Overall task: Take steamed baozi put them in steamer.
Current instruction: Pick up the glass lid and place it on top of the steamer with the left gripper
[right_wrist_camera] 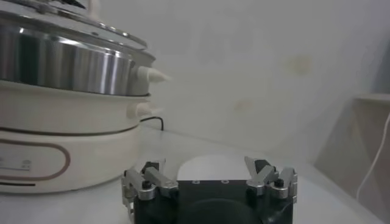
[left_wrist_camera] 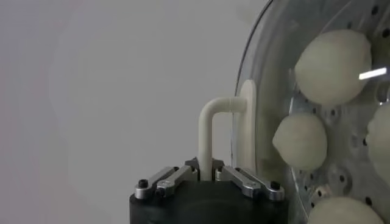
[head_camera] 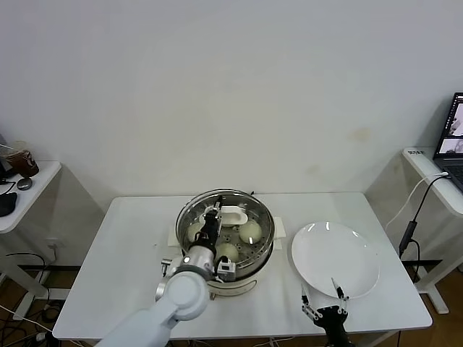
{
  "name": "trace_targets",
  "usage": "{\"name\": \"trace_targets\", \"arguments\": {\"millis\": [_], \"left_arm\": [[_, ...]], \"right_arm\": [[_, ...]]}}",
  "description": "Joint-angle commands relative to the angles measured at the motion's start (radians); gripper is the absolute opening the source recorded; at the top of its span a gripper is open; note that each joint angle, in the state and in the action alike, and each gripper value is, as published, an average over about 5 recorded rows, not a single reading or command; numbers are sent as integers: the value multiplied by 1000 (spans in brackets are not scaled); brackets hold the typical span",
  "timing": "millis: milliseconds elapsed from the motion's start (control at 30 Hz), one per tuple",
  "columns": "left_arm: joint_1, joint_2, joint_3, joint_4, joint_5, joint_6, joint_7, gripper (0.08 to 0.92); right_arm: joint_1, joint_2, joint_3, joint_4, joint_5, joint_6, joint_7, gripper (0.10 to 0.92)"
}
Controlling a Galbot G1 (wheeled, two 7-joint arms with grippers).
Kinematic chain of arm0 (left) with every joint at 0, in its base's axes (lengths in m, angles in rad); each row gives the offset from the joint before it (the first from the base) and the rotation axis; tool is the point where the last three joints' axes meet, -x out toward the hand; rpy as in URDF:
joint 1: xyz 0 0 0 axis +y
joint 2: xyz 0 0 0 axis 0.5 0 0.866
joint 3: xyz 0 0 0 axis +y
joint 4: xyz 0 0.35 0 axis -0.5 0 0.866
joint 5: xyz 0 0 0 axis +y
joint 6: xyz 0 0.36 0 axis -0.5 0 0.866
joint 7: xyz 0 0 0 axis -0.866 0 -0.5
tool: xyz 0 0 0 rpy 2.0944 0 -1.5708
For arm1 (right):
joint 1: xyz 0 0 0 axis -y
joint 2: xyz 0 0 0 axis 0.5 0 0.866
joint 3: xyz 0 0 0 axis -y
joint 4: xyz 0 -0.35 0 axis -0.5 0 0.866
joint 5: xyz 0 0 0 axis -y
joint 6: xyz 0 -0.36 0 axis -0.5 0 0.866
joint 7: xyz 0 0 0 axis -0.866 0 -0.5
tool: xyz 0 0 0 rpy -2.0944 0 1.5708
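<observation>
Presently, glass lid (left_wrist_camera: 268,122) is being held by its handle in the clamped left gripper (head_camera: 210,220), covering steamed baozi (head_camera: 249,231) in the steamer (head_camera: 264,246); right gripper (head_camera: 323,300) is being kept wide, idle

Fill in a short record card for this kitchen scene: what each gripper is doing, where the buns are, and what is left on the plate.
Left gripper: shut on the lid handle, glass lid over the steamer
Right gripper: open, holding nothing, low at the table's near edge by the plate
Buns: in the steamer, under the lid; at least three seen
Plate: bare, no buns
Table: white
</observation>
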Motion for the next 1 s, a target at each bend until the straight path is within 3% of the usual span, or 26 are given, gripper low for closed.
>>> {"name": "trace_targets", "arguments": {"millis": [33,500,867,1000], "left_arm": [[-16,-30,37,33,45,8,5,179],[-7,-33,30,48,-3,11,-2,179],[17,-32,5,32,-69,-2,-68,179],[67,-18,-16,-30,-144,-25,-96,245]], "right_arm": [[0,0,-4,3,-3,3,1,823],[0,1,-8,-3,-8,4,-1,823],[1,0,-9,-2,-9,4,-4,823],[2,1,-11,-4,-14,2,-4,823]]}}
